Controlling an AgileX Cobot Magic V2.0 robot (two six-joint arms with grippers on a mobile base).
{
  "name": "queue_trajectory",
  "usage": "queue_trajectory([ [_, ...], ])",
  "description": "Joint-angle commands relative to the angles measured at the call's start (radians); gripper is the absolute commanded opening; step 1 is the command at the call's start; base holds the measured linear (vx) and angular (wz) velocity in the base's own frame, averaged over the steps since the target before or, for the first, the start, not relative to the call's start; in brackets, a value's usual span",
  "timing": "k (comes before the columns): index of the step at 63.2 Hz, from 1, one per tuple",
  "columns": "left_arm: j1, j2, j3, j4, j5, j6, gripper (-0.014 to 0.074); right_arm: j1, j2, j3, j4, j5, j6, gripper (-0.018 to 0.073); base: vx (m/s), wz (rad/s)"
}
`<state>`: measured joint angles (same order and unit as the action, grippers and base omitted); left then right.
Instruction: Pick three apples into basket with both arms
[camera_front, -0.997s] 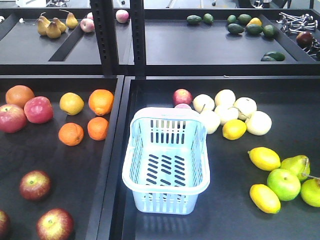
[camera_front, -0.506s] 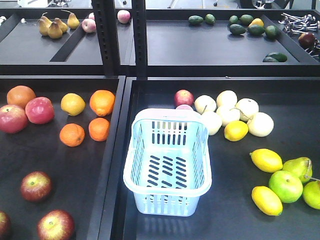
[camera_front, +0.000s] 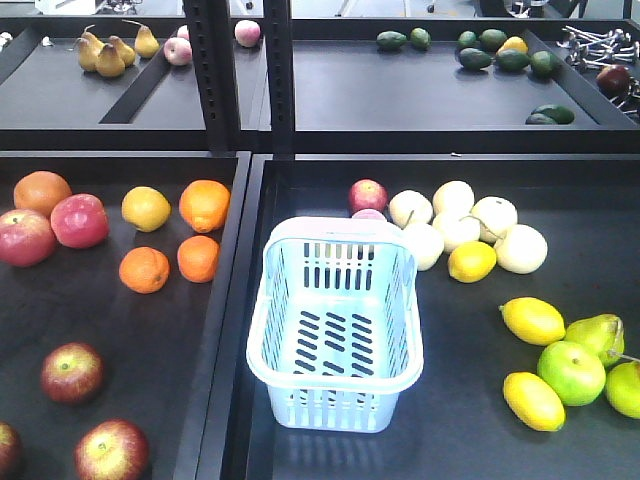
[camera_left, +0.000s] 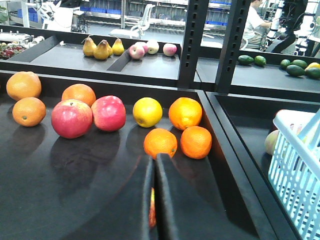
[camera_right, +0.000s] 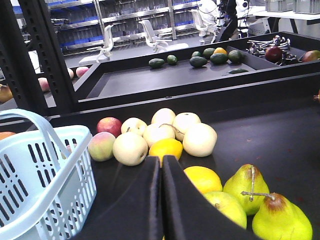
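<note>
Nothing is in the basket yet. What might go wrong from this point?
1. Wrong fruit: brighter pink-red apples share the left tray with the dark apples, oranges close by.
2. One dark apple is cut off by the front view's edge, so locating it may be hard.
3. All three lie left of the basket; the right gripper, shut over the right tray, would probably have to reach across it.

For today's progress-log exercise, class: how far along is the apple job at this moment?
Done: nothing, as the basket is empty. In hand: nothing, as the left fingers and right fingers are shut with no fruit between them. Left: all three apples, which lie in the left tray.
</note>
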<state>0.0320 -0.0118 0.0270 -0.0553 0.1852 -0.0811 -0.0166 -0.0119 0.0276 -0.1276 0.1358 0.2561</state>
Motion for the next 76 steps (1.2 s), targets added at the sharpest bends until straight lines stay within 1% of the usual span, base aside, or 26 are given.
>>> queue_trajectory([
  [1,0.000,-0.015,0.004,-0.002,-0.070,-0.004,-0.0006,-0.004,-0.013,0.015,-0.002,-0.074,-0.005,-0.0004,0.00,0.00],
  [10,0.000,-0.015,0.004,-0.002,-0.070,-0.004,-0.0006,-0.004,-0.013,0.015,-0.002,-0.074,-0.005,-0.0004,0.00,0.00],
  [16,0.000,-0.015,0.004,-0.017,-0.100,-0.007,-0.0006,-0.004,-0.013,0.015,-0.002,-0.074,-0.005,-0.0004,0.00,0.00],
  [19,0.000,-0.015,0.004,-0.064,-0.120,-0.025,-0.0006,-0.004,-0.013,0.015,-0.002,-0.074,-0.005,-0.0004,0.00,0.00],
  [23,0.000,-0.015,0.004,-0.155,-0.138,-0.081,-0.0006,-0.004,-0.013,0.015,-0.002,-0.074,-0.005,-0.0004,0.00,0.00],
  [26,0.000,-0.015,0.004,-0.207,-0.145,-0.114,-0.0006,-0.004,-0.013,0.015,-0.002,-0.074,-0.005,-0.0004,0.00,0.00],
  [30,0.000,-0.015,0.004,-0.256,-0.151,-0.149,-0.0006,-0.004,-0.013,0.015,-0.002,-0.074,-0.005,-0.0004,0.00,0.00],
  [35,0.000,-0.015,0.004,-0.300,-0.154,-0.166,-0.0006,-0.004,-0.013,0.015,-0.002,-0.074,-0.005,-0.0004,0.00,0.00],
  [41,0.000,-0.015,0.004,-0.300,-0.161,-0.167,-0.0006,-0.004,-0.013,0.015,-0.002,-0.074,-0.005,-0.0004,0.00,0.00],
  [44,0.000,-0.015,-0.002,-0.300,-0.166,-0.185,-0.0006,-0.004,-0.013,0.015,-0.002,-0.074,-0.005,-0.0004,0.00,0.00],
  [48,0.000,-0.015,-0.006,-0.307,-0.173,-0.234,-0.0006,-0.004,-0.013,0.015,-0.002,-0.074,-0.005,-0.0004,0.00,0.00],
  [51,0.000,-0.015,-0.006,-0.329,-0.178,-0.290,-0.0006,-0.004,-0.013,0.015,-0.002,-0.074,-0.005,-0.0004,0.00,0.00],
  [53,0.000,-0.015,-0.006,-0.357,-0.185,-0.339,-0.0006,-0.004,-0.013,0.015,-0.002,-0.074,-0.005,-0.0004,0.00,0.00],
  [56,0.000,-0.015,-0.006,-0.427,-0.185,-0.417,-0.0006,-0.004,-0.013,0.015,-0.002,-0.074,-0.005,-0.0004,0.00,0.00],
  [60,0.000,-0.015,-0.009,-0.508,-0.200,-0.495,-0.0006,-0.004,-0.013,0.015,-0.002,-0.074,-0.005,-0.0004,0.00,0.00],
  [62,0.000,-0.015,-0.017,-0.536,-0.201,-0.519,-0.0006,-0.004,-0.013,0.015,-0.002,-0.074,-0.005,-0.0004,0.00,0.00],
  [64,0.000,-0.015,-0.034,-0.558,-0.201,-0.523,-0.0006,-0.004,-0.013,0.015,-0.002,-0.074,-0.005,-0.0004,0.00,0.00],
  [66,0.000,-0.015,-0.054,-0.571,-0.202,-0.523,-0.0006,-0.004,-0.013,0.015,-0.002,-0.074,-0.005,-0.0004,0.00,0.00],
  [71,0.000,-0.015,-0.141,-0.567,-0.208,-0.518,-0.0006,-0.004,-0.013,0.015,-0.002,-0.074,-0.005,-0.0004,0.00,0.00],
  [76,0.000,-0.015,-0.241,-0.539,-0.222,-0.507,-0.0006,-0.004,-0.013,0.015,-0.002,-0.074,-0.005,-0.0004,0.00,0.00],
])
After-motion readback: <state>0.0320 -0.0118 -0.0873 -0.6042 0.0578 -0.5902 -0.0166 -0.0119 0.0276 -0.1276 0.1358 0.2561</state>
